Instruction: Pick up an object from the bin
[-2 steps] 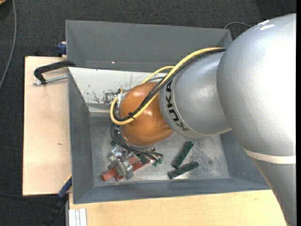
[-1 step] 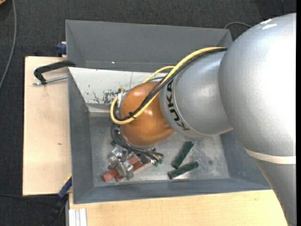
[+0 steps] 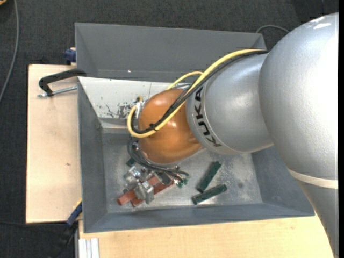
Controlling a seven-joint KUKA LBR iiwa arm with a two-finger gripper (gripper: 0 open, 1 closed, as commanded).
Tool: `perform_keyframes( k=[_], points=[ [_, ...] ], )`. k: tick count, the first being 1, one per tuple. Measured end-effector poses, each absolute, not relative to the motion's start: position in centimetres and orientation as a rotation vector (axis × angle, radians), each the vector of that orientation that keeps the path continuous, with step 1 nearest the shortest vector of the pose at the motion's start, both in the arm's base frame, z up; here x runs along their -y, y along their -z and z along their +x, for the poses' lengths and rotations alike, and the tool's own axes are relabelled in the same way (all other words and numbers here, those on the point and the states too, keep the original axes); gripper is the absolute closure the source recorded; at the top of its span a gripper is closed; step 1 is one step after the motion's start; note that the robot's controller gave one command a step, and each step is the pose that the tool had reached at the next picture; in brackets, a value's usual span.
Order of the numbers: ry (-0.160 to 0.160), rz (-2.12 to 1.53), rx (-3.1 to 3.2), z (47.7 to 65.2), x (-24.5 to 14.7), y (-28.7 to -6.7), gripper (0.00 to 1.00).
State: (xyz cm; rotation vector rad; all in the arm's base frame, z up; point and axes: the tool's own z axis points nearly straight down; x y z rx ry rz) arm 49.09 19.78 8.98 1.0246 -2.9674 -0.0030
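Note:
My gripper (image 3: 141,184) is low in the bin's front left part, under the orange wrist cover. Right beneath it lies a reddish-brown block (image 3: 128,198), reaching from the gripper toward the front left corner; part of it is hidden by the gripper's metal. A small dark green piece (image 3: 183,181) lies just to the gripper's right. Whether the block is held cannot be seen.
Two dark green sticks lie to the right on the bin floor, one slanted (image 3: 208,176) and one nearer the front wall (image 3: 210,193). The arm and its orange cover hide the middle of the bin. The front wall is close in front of the block.

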Motion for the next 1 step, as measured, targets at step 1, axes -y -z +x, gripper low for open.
perform_keyframes(
  k=[1],
  points=[
    [0.003, 1.025, 2.966, 49.08, -19.80, -10.93, 1.00]
  ],
)
